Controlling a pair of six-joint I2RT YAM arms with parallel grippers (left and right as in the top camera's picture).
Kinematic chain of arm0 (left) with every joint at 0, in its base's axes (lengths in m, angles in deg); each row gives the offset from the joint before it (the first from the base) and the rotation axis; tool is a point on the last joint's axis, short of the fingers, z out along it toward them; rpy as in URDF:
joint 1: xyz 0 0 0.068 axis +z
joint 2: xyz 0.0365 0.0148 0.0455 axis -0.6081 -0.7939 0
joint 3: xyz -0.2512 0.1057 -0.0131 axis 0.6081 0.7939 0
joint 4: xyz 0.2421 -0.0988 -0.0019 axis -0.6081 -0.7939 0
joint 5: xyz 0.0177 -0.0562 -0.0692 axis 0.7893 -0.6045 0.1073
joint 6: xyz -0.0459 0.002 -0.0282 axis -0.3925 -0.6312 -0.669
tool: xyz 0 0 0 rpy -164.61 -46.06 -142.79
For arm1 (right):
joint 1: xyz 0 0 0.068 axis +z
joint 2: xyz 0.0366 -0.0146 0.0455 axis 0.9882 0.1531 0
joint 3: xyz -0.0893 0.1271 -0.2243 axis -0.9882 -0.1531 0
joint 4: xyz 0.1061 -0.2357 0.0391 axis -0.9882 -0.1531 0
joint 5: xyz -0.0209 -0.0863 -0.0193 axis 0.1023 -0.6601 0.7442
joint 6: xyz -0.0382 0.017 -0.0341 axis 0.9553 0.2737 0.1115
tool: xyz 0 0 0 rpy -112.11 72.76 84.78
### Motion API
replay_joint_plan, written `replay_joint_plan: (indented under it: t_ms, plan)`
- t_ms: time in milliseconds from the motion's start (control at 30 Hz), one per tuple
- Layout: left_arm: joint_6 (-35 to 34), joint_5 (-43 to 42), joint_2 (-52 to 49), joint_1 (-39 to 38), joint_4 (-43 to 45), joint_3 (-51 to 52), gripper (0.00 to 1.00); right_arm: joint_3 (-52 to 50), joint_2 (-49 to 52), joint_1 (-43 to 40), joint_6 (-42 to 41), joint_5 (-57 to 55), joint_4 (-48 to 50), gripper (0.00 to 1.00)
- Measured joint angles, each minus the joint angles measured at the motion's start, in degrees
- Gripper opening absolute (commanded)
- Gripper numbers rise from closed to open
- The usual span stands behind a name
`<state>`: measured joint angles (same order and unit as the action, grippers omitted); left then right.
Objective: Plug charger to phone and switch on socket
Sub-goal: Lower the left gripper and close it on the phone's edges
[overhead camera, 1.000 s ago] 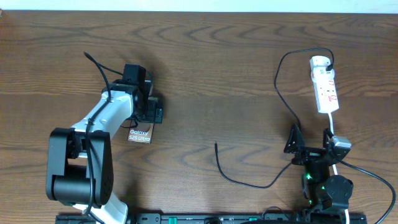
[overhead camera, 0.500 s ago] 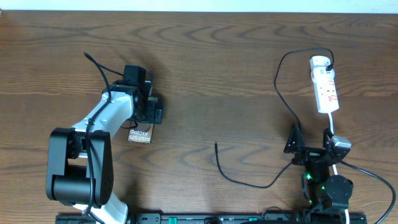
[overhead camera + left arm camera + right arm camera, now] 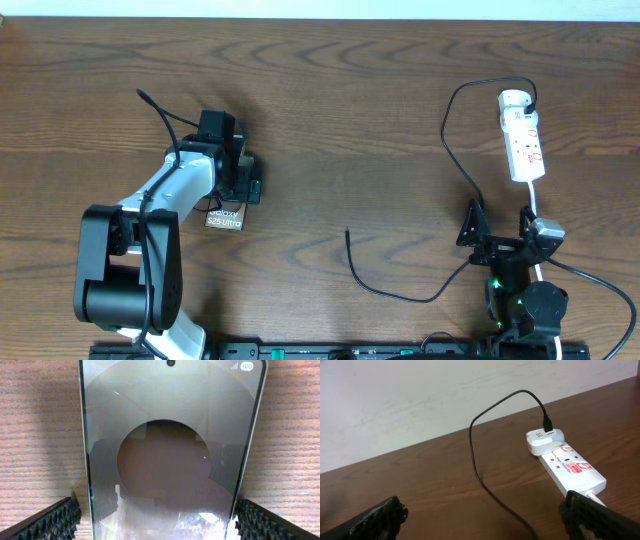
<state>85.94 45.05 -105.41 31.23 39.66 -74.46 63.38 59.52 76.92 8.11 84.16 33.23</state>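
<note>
The flat, glossy bronze-brown phone [image 3: 170,460] with white lettering lies on the dark wooden table [image 3: 350,100] at about 9 o'clock from its centre. The left gripper [image 3: 160,522] hangs directly over it, its ribbed black fingertips [image 3: 50,522] apart and straddling the phone's two long edges; whether the pads actually touch the edges cannot be told. The right gripper [image 3: 487,520] is raised at 5 o'clock with its fingers spread wide and nothing between them. It faces the narrow white power-strip socket [image 3: 570,467] at 2 o'clock. The long thin black charger cable [image 3: 471,445] runs from a white adapter on that socket and loops down, and its free plug tip rests near mid-table, toward 3 o'clock from the phone and well apart from it. The step in hand looks to be securing the phone, with nothing plugged in yet. To do it well, the fingers should close evenly on both edges so the phone does not twist or skid on the wood. They should also grip away from the charging port, which these views do not show, so that end stays open for the plug. Firm but light pressure seems wise, as the glossy body will likely slip.
</note>
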Motion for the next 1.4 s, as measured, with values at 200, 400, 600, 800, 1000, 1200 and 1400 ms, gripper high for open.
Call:
replay_joint_plan:
  t_ms: [200,400,600,800,1000,1200,1400]
  plan:
    - [0.0,-0.1,0.0,0.0,0.3,0.2,0.98,0.0,0.0,0.0,0.0,0.0,0.0,0.99]
    - [0.0,-0.2,0.0,0.0,0.4,0.2,0.98,0.0,0.0,0.0,0.0,0.0,0.0,0.99]
    - [0.0,-0.2,0.0,0.0,0.5,0.2,0.98,0.0,0.0,0.0,0.0,0.0,0.0,0.99]
    - [0.0,-0.2,0.0,0.0,0.5,0.2,0.99,0.0,0.0,0.0,0.0,0.0,0.0,0.99]
    - [0.4,-0.2,0.0,0.0,0.5,0.2,0.96,0.0,0.0,0.0,0.0,0.0,0.0,0.99]
    - [0.7,-0.2,0.0,0.0,0.5,0.2,0.91,0.0,0.0,0.0,0.0,0.0,0.0,0.99]
    - [0.9,-0.2,0.0,0.0,0.5,0.2,0.85,0.0,0.0,0.0,0.0,0.0,0.0,0.99]
